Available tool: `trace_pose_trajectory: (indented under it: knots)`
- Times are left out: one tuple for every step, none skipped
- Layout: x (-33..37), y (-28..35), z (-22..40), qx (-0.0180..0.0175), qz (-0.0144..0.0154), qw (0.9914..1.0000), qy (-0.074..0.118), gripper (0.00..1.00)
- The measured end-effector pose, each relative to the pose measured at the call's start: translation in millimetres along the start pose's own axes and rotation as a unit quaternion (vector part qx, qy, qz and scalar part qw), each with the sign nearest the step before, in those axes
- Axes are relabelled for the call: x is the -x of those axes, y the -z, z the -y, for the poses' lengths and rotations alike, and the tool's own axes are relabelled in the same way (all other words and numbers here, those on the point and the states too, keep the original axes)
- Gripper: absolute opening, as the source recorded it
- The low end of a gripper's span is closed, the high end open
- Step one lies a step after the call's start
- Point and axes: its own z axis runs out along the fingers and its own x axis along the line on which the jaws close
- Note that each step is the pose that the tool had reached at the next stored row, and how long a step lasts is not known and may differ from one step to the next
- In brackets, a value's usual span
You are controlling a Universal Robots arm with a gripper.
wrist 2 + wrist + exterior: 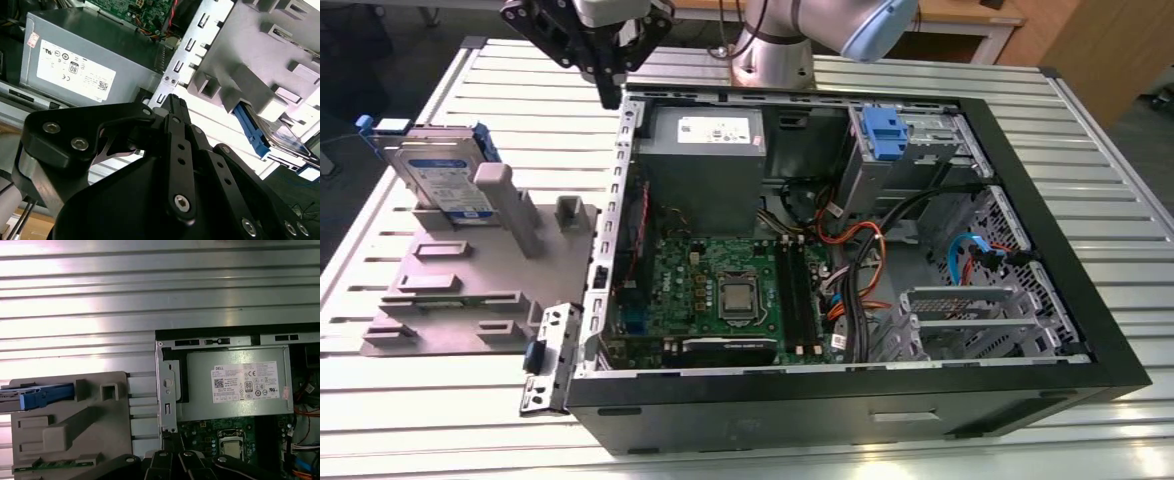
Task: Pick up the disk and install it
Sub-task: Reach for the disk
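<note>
One end effector [610, 95] and one disk [443, 178] to fetch.

Exterior view: the end effector hangs over the wall of the open computer case [854, 415], by the corner that holds the power supply [700, 160]. Its fingers are pressed together to a single point and carry nothing. The disk stands on edge, leaning, in a grey holder [467, 290] on the slatted tabletop [1107, 130]. It is at the exterior view's left, apart from the case and well apart from the end effector. A bare blue bracket [882, 133] sits in the drive cage across the case.

Second wrist view: the end effector [175, 102] shows no gap at the tip and nothing pinched. Past the tip come the case edge, then the grey holder [250, 45]. The disk [282, 140] is at the holder's far end, its blue side rail [252, 131] toward the camera.

First wrist view: the end effector [172, 440] is over the case wall, with the power supply [235, 385] and CPU socket [231, 449] to one side of it. The holder [70, 430] and disk [42, 396] are to the other.

Judgement: the step in hand is the approach to the disk, and no pickup has been made. To do it well:
- Spread the fingers before reaching the drive.
- Match its lean.
- Close across the flat metal faces rather than the plastic rails.
- Keep clear of the holder's upright posts.
</note>
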Motion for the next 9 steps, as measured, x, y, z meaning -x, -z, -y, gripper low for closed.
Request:
trace_pose_trajectory:
  knots:
    - [-2.1, 0.0, 0.2, 0.0000, 0.0000, 1.00000, 0.000, 0.11]
    - [-4.3, -0.1, 0.4, 0.0000, 0.0000, 1.00000, 0.000, 0.11]
    - [-6.7, -0.1, 0.5, 0.0000, 0.0000, 1.00000, 0.000, 0.11]
    - [-9.1, -0.2, 0.7, 0.0000, 0.0001, 1.00000, 0.000, 0.11]
    - [-11.6, -0.3, 0.9, 0.0000, 0.0001, 1.00000, 0.000, 0.11]
    - [-14.2, -0.4, 1.1, 0.0000, 0.0001, 1.00000, 0.000, 0.11]
    - [-16.6, -0.4, 1.3, 0.0000, 0.0001, 1.00000, 0.000, 0.11]
    - [-19.0, -0.5, 1.5, 0.0000, 0.0001, 1.00000, 0.000, 0.11]
    - [-21.3, -0.5, 1.7, 0.0000, 0.0001, 1.00000, 0.000, 0.11]
